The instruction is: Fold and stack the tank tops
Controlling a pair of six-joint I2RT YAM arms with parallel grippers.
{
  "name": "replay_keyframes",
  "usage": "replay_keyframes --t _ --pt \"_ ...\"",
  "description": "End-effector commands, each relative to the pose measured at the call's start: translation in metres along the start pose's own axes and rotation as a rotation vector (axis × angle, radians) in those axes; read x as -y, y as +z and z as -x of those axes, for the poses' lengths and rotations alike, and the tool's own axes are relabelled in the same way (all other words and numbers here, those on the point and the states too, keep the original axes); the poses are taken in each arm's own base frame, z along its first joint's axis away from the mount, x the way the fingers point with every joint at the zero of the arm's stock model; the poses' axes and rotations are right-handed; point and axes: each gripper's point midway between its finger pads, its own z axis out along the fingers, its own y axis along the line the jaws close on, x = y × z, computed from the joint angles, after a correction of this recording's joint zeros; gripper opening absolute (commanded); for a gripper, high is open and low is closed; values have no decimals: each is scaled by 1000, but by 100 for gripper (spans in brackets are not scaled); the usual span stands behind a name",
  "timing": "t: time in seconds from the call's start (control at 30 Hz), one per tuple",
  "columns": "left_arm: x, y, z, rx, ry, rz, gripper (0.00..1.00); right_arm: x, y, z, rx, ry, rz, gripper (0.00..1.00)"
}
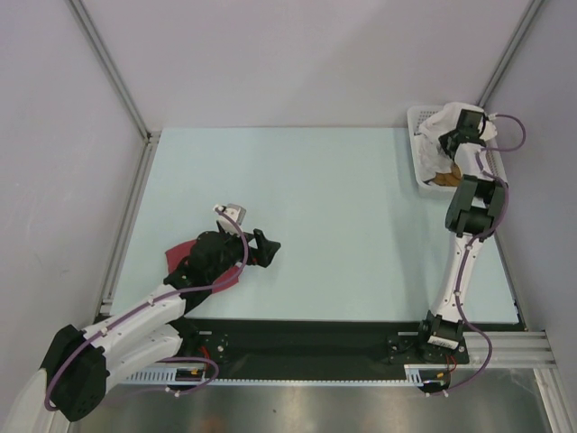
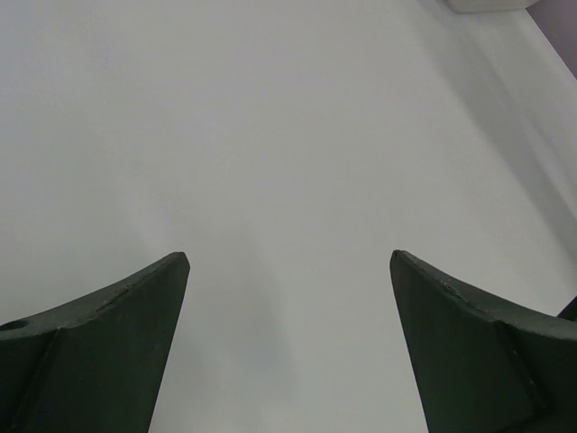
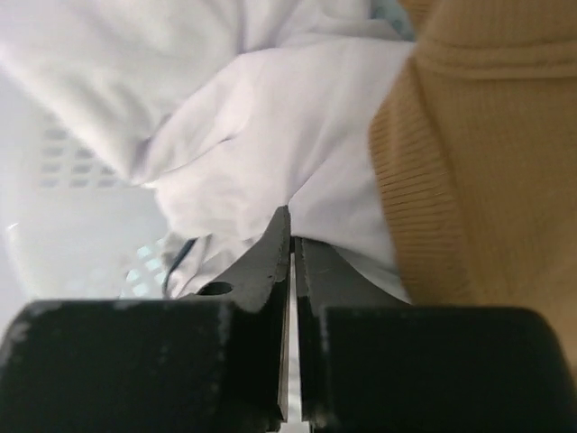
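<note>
The dark red tank top (image 1: 177, 256) lies flat on the table at the near left, mostly hidden under my left arm. My left gripper (image 1: 266, 248) hovers just right of it, open, with only bare table between its fingers (image 2: 135, 343). The tan-brown tank top (image 1: 448, 174) lies in the white mesh basket (image 1: 419, 119) at the far right. My right gripper (image 1: 444, 150) reaches down into that basket. In the right wrist view its jaws are shut (image 3: 292, 216), tips pinching a fold of white cloth (image 3: 270, 117), with the ribbed tan-brown tank top (image 3: 487, 153) just to the right.
Metal frame rails (image 1: 126, 216) run along the table's left and right sides, and grey walls enclose it. The basket's mesh wall (image 3: 54, 162) shows left of the white cloth. A black strip (image 1: 315, 352) at the near edge carries both arm bases.
</note>
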Motion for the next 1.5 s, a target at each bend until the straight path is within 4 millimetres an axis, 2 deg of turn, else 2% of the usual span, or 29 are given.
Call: replay_keyframes --t 0.0,0.03,0.07,0.1,0.13,0.17,0.2,0.23,0.27,0.33,0.4,0.47,0.6,0.93,1.03,1.27,1.3,1.33,1.4,1.43,1.47 --pt "6 0 15 49 -1 -13 100 -88 -73 75 145 -102 252 16" --pt "6 -1 16 51 -1 -14 100 -97 -84 84 147 -123 282 39" --pt "6 -1 17 53 0 -14 100 -103 -93 88 149 -145 288 80" --pt "5 -2 16 53 2 -7 100 -99 -99 92 166 -167 240 88" --pt "4 -2 17 55 5 -1 100 -102 -106 92 184 -219 219 89" --pt "3 -3 16 53 6 3 100 -106 -121 100 211 -230 197 88" --pt "-4 -3 17 56 7 40 100 -89 -124 105 239 -235 100 87" --pt "-4 -4 18 60 7 40 100 -80 -127 102 246 -244 53 87" --pt "-2 -5 20 67 7 34 100 -77 -138 110 271 -239 26 86" --pt "0 -5 18 66 7 18 100 -53 -140 114 278 -233 -54 84" --pt "1 -4 19 61 -2 18 100 -40 -143 117 266 -226 -83 76" --pt "0 -2 16 43 -8 25 100 -24 -138 119 244 -213 -111 72" --pt "0 -1 15 35 -10 27 100 0 -123 112 195 -217 -159 76" --pt "2 -2 17 45 -19 18 100 33 -83 81 112 -270 -221 80" --pt "2 -1 17 42 -22 19 100 42 -73 71 92 -271 -235 79" --pt "9 0 15 29 -27 -19 100 49 -64 61 78 -252 -249 71" --pt "9 0 14 28 -27 -19 100 51 -64 60 77 -253 -254 69" --pt "9 0 14 26 -29 -20 100 52 -64 61 80 -252 -257 57" --pt "9 -1 13 27 -29 -22 100 55 -65 62 88 -253 -268 42" --pt "9 -1 14 28 -29 -22 100 55 -66 63 91 -250 -269 25" --pt "9 0 13 27 -29 -22 100 54 -68 65 99 -251 -273 18"
